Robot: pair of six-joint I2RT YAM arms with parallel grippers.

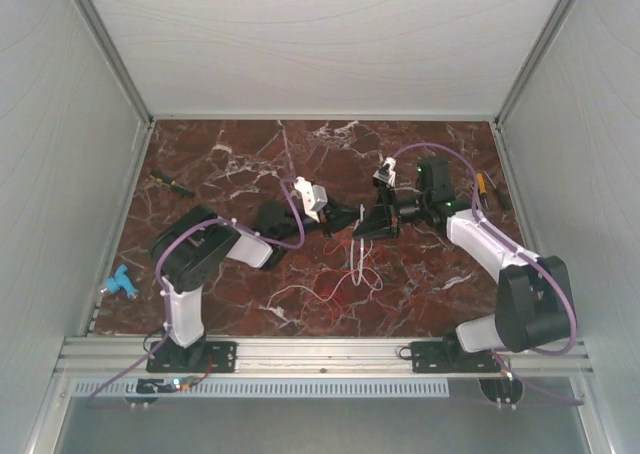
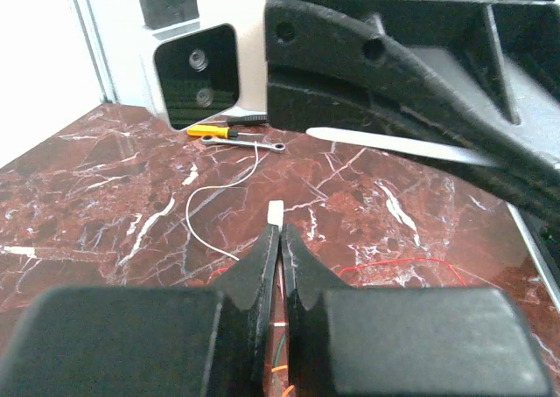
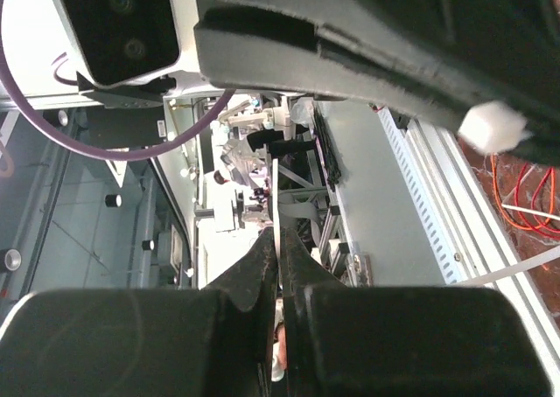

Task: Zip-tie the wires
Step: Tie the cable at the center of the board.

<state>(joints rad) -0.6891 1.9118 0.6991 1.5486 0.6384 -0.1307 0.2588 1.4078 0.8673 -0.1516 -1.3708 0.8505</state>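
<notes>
The wires (image 1: 352, 274), thin red-orange and white strands, lie in loose loops on the marble table (image 1: 200, 154) just below where both grippers meet. My left gripper (image 1: 345, 217) (image 2: 278, 233) is shut, with the small white head of the zip tie (image 2: 276, 212) poking out of its tips. The right gripper (image 1: 363, 228) (image 3: 279, 240) is shut on the thin strip of the zip tie (image 3: 278, 200), seen edge-on. In the left wrist view the pale strip (image 2: 394, 143) runs out from under the right gripper. Red wire (image 2: 394, 264) and white wire (image 2: 201, 226) lie beneath.
A blue part (image 1: 120, 284) sits at the table's left edge, and a screwdriver (image 1: 170, 182) lies at the back left. A yellow-handled screwdriver (image 2: 214, 130) and a wrench (image 2: 249, 143) lie at the back right. Enclosure walls (image 1: 60, 174) stand on three sides.
</notes>
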